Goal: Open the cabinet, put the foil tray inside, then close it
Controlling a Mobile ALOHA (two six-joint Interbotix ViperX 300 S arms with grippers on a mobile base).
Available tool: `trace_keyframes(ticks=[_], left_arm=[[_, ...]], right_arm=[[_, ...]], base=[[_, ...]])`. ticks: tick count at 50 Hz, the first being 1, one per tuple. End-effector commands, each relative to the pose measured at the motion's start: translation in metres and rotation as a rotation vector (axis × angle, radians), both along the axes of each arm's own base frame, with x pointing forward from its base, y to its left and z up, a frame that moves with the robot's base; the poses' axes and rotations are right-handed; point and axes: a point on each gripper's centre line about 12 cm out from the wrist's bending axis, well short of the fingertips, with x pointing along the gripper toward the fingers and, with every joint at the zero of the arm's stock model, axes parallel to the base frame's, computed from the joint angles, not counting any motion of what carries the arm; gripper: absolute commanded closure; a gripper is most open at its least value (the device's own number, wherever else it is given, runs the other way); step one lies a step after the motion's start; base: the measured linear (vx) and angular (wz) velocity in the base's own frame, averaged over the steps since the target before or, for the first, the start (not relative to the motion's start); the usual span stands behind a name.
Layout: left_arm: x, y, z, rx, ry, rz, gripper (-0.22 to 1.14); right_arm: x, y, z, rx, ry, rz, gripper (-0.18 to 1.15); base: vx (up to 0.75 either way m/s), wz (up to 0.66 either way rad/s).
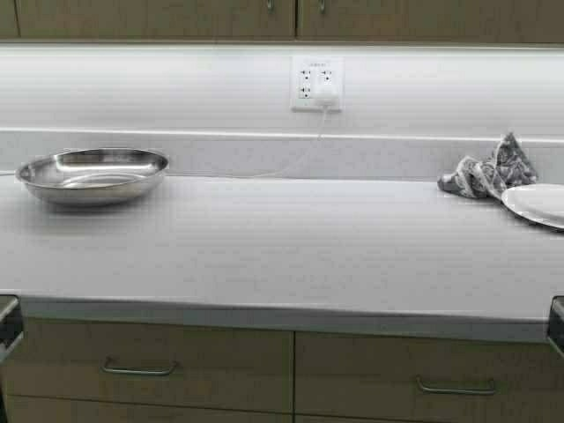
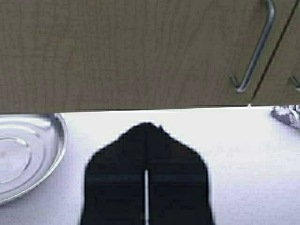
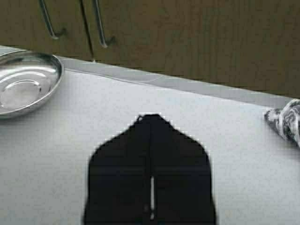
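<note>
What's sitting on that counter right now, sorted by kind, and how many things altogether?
Steel bowl: 1
Patterned grey cloth: 1
White plate: 1
Foil tray: 0 in view
Total on the counter: 3

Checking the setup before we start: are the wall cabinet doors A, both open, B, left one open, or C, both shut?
C: in the high view both doors of the cabinet sit flush along the top, their handles side by side, above the steel bowl.
</note>
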Motion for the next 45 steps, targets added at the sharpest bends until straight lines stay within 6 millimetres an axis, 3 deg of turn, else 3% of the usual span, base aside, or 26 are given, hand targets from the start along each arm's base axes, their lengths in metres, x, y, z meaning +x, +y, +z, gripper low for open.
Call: trace_keyframes(ticks=[1, 11, 17, 32, 45], left_arm=[[-0.026, 0.007, 0.016, -0.016, -0.051, -0.003, 0.87], [-0.048, 0.014, 0.017, -0.027, -0.064, -0.003, 0.87], [-0.050, 0.015, 0.016, -0.021, -0.062, -0.002, 0.87], [-0.045, 0.013, 0.008, -0.010, -0.042, -0.004, 0.87], [-0.038, 0.011, -0.011, 0.006, 0.010, -0.003, 0.87]], right_arm=[[0.018, 0.005, 0.029, 0.023, -0.060, -0.002, 0.90], [0.049, 0.015, 0.041, 0.024, -0.060, -0.002, 0.90], [0.060, 0.018, 0.040, 0.020, -0.052, -0.003, 0.90], [0.021, 0.010, 0.034, 0.015, -0.042, 0.006, 0.90], [0.005, 0.004, 0.025, 0.011, -0.031, 0.004, 0.90]], base=[[0.17, -0.04], [0.16, -0.04], [0.13, -0.05], [0.06, -0.01], [0.01, -0.01]])
